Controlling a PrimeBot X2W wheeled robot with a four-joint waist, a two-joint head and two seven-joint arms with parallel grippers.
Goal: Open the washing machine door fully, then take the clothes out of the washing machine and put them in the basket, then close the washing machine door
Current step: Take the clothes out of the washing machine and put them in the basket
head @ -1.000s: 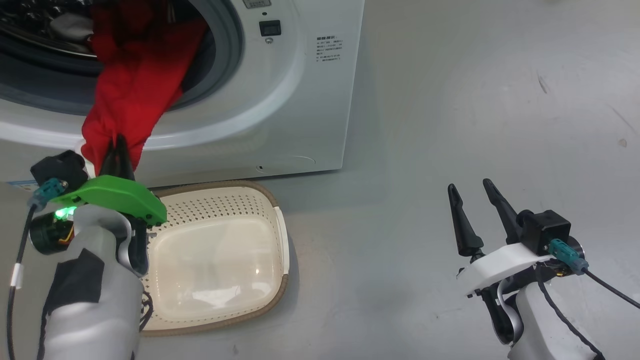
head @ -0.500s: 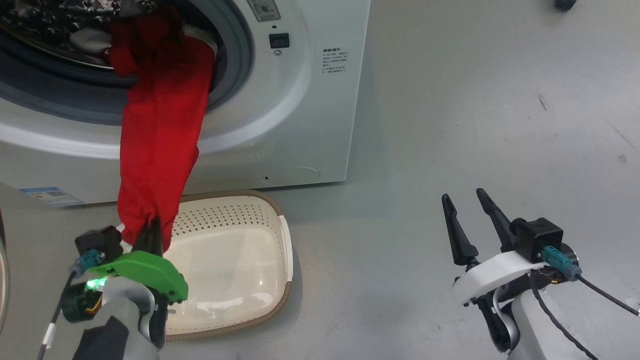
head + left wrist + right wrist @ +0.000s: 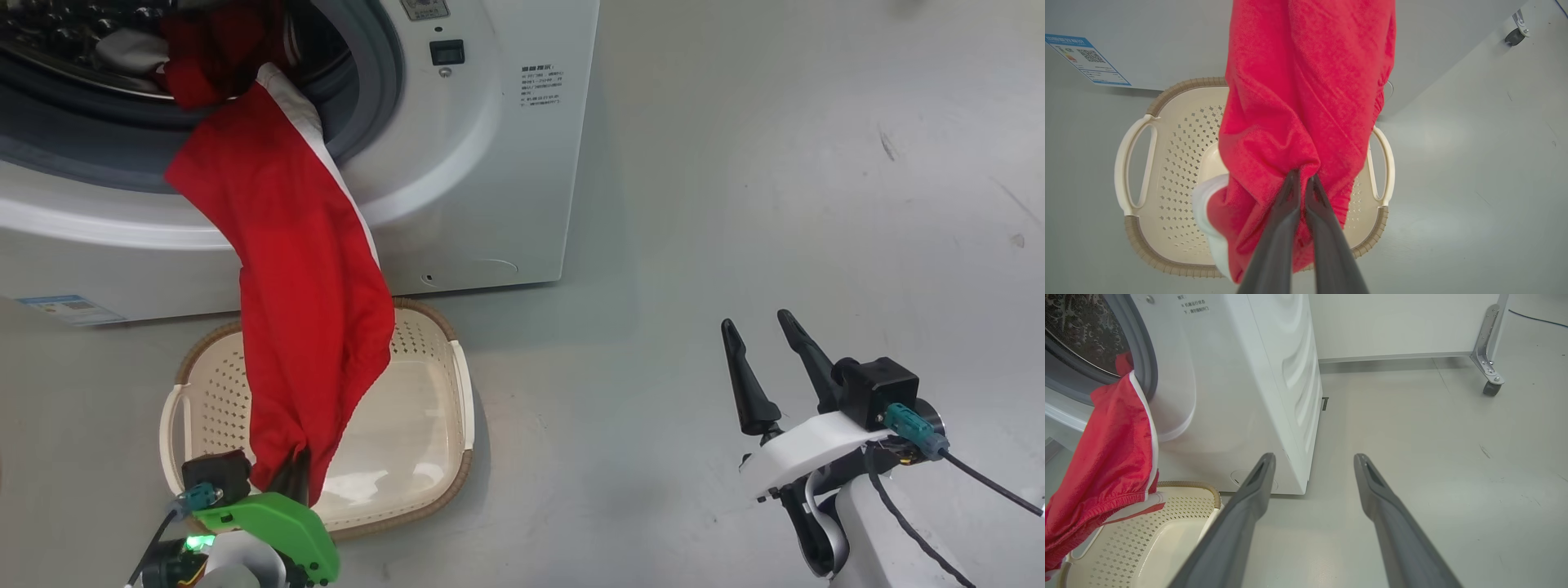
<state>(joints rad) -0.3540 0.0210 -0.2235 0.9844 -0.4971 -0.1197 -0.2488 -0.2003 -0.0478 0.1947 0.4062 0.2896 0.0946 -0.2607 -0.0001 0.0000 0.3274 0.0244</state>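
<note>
The washer stands at the upper left of the head view. The clothes hang out of it, down over the basket at lower left. The left gripper pinches their bottom end. The right gripper, lower right, is spread and empty. The top end, lodged in the washer, may catch there. Letting go now would likely leave the clothes' bottom end in the basket.

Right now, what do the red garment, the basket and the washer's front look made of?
The clothes: soft matte fabric, likely knit; it drapes and bunches. The basket: glossy cream plastic with perforated walls; brown woven-look rim, perhaps moulded. The washing machine: smooth glossy white panel, painted metal or plastic.
</note>
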